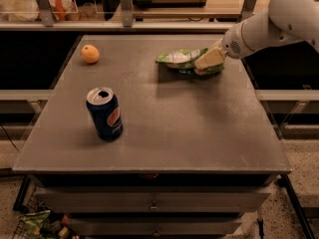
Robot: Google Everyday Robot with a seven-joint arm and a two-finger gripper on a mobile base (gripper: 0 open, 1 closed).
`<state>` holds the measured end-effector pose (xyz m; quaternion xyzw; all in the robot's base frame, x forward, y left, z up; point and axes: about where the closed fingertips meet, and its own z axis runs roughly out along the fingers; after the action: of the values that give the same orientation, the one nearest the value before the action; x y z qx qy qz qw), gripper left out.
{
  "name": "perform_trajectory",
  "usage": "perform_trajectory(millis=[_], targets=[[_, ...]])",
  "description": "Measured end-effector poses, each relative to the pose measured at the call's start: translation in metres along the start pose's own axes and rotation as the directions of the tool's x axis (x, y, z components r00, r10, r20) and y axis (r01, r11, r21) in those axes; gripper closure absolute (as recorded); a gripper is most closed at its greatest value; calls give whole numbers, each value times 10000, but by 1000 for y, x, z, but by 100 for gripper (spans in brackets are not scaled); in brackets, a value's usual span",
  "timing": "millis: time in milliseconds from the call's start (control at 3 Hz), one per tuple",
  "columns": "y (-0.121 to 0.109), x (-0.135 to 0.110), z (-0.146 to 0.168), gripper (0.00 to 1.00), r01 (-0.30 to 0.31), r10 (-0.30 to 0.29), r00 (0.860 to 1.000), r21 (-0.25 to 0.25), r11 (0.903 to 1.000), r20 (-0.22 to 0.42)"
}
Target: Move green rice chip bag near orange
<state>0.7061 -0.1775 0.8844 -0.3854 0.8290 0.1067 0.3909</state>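
Note:
The green rice chip bag, crinkled light green and white, is at the back right of the grey table. My gripper comes in from the right on a white arm and is closing over the bag's right end. The bag lies on the tabletop, with a shadow under it. The orange lies at the back left of the table, well to the left of the bag.
A blue Pepsi can stands upright at the front left of the table. A shelf rail with bags runs behind the table. Drawers sit below the front edge.

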Motion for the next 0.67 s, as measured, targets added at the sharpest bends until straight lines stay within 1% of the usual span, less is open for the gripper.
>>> perform_trajectory(millis=[333,667], targets=[[1,0,-1,63,165,-165,9998,25,9999,-61],[4,-5,-4,87,355,-355,9994,26,9994,56]])
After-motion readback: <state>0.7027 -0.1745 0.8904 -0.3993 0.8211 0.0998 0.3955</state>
